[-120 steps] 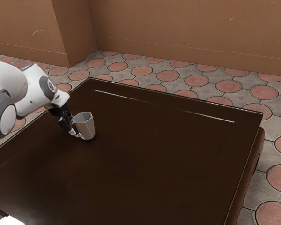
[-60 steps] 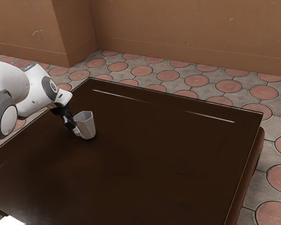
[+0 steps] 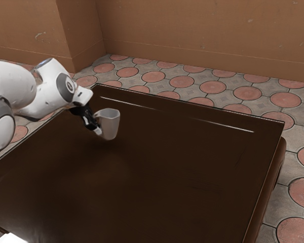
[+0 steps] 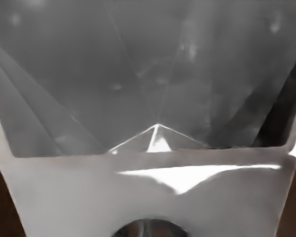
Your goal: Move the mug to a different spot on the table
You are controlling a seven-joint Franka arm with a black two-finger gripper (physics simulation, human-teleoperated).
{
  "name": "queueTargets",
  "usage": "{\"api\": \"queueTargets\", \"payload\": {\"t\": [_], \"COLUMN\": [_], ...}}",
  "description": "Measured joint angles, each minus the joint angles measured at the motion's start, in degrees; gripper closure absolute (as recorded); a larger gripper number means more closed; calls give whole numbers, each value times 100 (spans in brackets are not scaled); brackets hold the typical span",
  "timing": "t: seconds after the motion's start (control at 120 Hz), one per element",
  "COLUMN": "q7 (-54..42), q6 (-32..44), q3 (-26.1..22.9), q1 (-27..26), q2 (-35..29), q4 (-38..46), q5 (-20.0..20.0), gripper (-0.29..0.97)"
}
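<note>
no text, label or number seems readable on any surface in either view.

a big dark brown table [image 3: 182,172] stands on a floor [image 3: 213,87] of red round tiles, with brown walls [image 3: 202,30] at twelve o'clock.

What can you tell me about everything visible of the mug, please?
The mug is pale grey, glossy and faceted, tapering toward its base, with an empty open top. It is upright near the dark table's far corner at the exterior view's left. The black gripper grips it at the handle side facing the arm. Whether its base touches the table is unclear.
</note>
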State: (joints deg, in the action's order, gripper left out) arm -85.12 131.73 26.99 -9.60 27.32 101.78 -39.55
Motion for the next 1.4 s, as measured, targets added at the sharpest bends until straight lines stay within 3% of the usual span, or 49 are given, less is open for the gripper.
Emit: {"api": "queueTargets", "payload": {"t": [0.4,0.7,1.1,1.275,1.4], "q7": [227,366,487,493,492], "q6": [425,946,1394,1356,1325], "q3": [-1182,-1252,-1222,-1206,-1207], "q1": [-293,-312,-344,-335,-336], "q2": [-212,-1010,-1361,-1364,-1363], "q4": [730,2066,2791,2797,2797], "q5": [-38,-305,-547,-582,-592], "gripper": [76,77,77,40,22]}}
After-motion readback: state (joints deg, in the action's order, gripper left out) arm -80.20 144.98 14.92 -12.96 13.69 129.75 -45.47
